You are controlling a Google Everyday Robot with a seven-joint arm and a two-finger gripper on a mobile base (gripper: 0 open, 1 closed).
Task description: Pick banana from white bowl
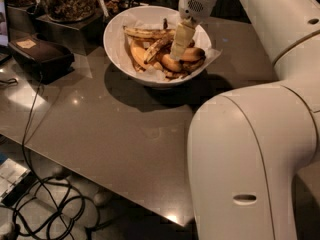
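Observation:
The white bowl, lined with crumpled white paper, stands at the back of the grey table. Several bananas lie in it. The slim banana with heavy dark brown streaks lies diagonally in the middle. A longer, paler banana lies along the far side, and short plump yellow-orange bananas lie on the right. My gripper reaches down from above into the right half of the bowl. Its tip is among the bananas, right beside the streaked one. Whether it touches that banana is hidden.
A dark box with a cable sits at the table's left. Containers of snacks stand behind it at the back left. My large white arm link fills the right foreground. Cables lie on the floor below the table's front edge.

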